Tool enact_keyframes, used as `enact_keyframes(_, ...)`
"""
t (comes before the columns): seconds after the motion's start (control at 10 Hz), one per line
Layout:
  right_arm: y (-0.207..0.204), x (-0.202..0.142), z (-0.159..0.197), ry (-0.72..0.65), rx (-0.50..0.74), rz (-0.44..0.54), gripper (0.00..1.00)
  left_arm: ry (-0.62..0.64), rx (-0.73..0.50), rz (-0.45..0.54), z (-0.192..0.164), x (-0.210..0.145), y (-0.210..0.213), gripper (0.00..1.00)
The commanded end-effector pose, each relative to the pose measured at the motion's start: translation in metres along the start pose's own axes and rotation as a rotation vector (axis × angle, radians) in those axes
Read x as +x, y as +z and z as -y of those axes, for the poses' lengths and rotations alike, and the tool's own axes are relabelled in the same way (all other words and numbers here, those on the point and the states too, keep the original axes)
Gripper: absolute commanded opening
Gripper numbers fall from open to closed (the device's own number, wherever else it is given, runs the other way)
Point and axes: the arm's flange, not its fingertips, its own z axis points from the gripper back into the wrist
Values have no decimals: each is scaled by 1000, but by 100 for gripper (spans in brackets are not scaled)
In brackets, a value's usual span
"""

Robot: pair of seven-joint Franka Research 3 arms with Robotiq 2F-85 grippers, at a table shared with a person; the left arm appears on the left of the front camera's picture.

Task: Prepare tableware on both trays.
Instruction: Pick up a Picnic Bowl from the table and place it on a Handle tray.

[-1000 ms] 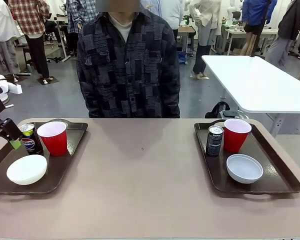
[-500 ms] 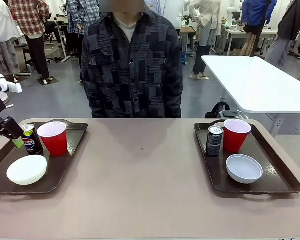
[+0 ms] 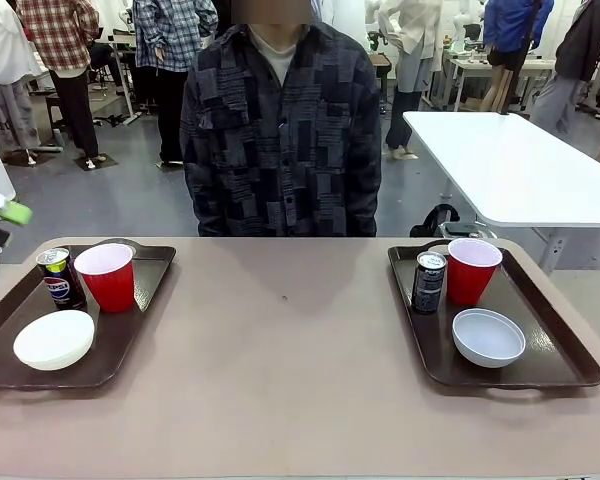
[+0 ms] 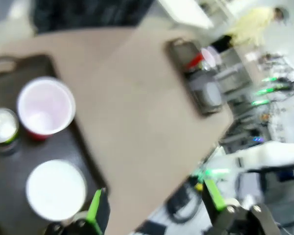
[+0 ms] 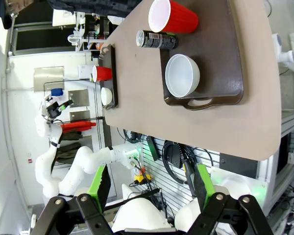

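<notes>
Two dark brown trays lie on the table. On the left tray [image 3: 130, 318] stand a black Pepsi can [image 3: 56, 277], a red cup [image 3: 105, 277] and a white bowl [image 3: 53, 339]. The right tray [image 3: 552, 342] holds a black can [image 3: 429, 281], a red cup [image 3: 472, 270] and a white bowl [image 3: 489, 336]. My left gripper [image 3: 2, 220] hangs open at the far left edge, above and clear of the left tray; its blurred wrist view looks down on the cup [image 4: 45, 106] and bowl [image 4: 56, 188]. My right gripper [image 5: 150, 183] is open and empty, well back from the right tray [image 5: 225, 54].
A person in a dark patterned shirt [image 3: 280, 130] stands at the table's far side, hands out of sight. A white table [image 3: 520, 165] stands behind on the right. The tan tabletop [image 3: 280, 350] lies bare between the trays.
My left gripper has risen from beside the Pepsi can, away from the tray. The person has shifted slightly to the right.
</notes>
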Motion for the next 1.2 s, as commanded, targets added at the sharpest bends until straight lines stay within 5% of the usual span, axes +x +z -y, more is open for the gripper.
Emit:
enact_keyframes(0.0, 1, 0, 0, 18, 23, 7, 89, -5, -166, -57, -28, 11, 25, 100)
enact_keyframes(0.5, 1, 0, 0, 18, 23, 7, 89, 60, -68, -196, -79, 39, 69, 100)
enact_keyframes(1.1, 1, 0, 0, 18, 23, 7, 89, 143, 90, -140, -112, 42, 73, 100)
